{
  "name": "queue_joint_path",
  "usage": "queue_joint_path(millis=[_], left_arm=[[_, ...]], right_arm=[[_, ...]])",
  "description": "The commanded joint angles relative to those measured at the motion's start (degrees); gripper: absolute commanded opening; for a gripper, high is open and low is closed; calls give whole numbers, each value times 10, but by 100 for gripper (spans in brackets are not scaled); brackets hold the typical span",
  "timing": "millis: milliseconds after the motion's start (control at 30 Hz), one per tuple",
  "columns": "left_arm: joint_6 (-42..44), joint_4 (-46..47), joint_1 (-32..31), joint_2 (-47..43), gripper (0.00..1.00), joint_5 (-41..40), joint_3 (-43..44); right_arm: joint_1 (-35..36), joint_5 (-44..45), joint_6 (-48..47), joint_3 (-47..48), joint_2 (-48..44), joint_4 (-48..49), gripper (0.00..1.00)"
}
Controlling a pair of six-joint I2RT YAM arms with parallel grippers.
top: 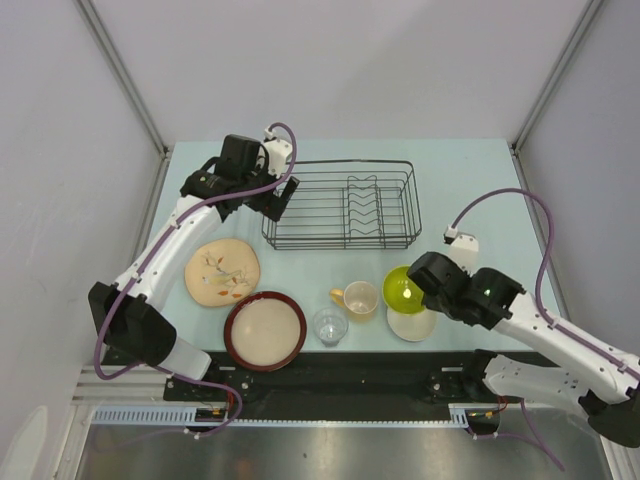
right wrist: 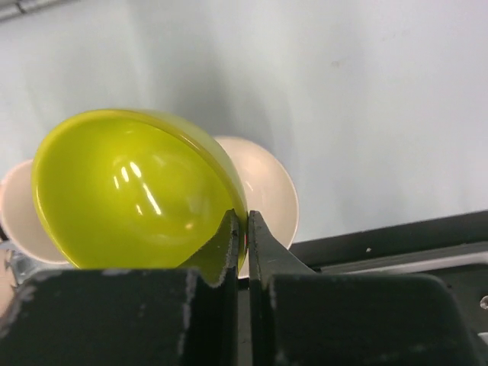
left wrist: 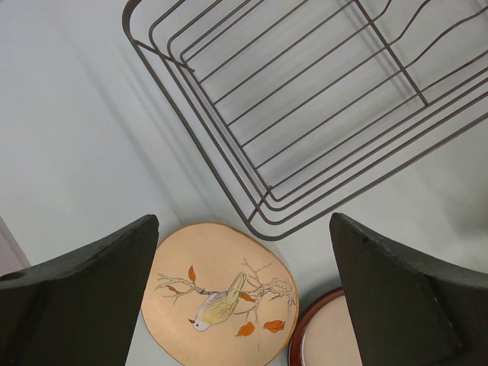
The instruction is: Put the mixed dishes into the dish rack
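Nearest to us, the red-rimmed dish (top: 265, 331) lies flat on the table (top: 470, 190), left of centre. The glass (top: 329, 326) stands upright just beside it on the right. Further right, at about the same depth, is the saucer (top: 411, 324).

The right claw (top: 420, 284) is pinching the bowl (top: 399, 288) by its right rim. In the wrist view the two fingers (right wrist: 226, 252) press together on that rim (only the thin green wall sits between them). The bowl (right wrist: 130, 191) is tipped over the saucer (right wrist: 271, 187). Whether the two touch, we cannot tell.

Just left of the bowl the mug (top: 360, 299) stands upright, its handle pointing left, a little farther back than the glass. On the left, the plate (top: 222, 272) lies flat just beyond the dish.

Farther still, the left claw (top: 242, 195) hangs over the table just off the rack's left end. Its jaws are spread wide and hold nothing. Its wrist view looks down between them at the plate (left wrist: 221, 301) and the dish rim (left wrist: 309, 332). The rack (top: 340, 203) stands at the far centre, and every dish is nearer to us than it.
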Motion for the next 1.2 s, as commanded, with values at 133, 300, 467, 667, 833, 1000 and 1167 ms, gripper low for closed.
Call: queue_joint_path(millis=[133, 300, 467, 667, 833, 1000, 1167], left_arm=[[6, 11, -4, -12, 100, -2, 10], [7, 14, -4, -20, 100, -21, 2], [9, 18, -4, -24, 100, -23, -8], [8, -1, 5, -13, 100, -20, 25], [2, 0, 28, -18, 100, -8, 15], [0, 9, 36, -26, 100, -8, -8], [1, 9, 42, -36, 100, -8, -10]], right_arm=[[-63, 120, -161, 170, 82, 25, 0], [-154, 123, -256, 236, 158, 125, 0], [-197, 150, -339, 338, 299, 211, 0], [-194, 214, -431, 534, 480, 210, 0], [-193, 267, -479, 633, 559, 190, 0], [-192, 292, -500, 680, 612, 166, 0], [-187, 315, -526, 785, 685, 103, 0]])
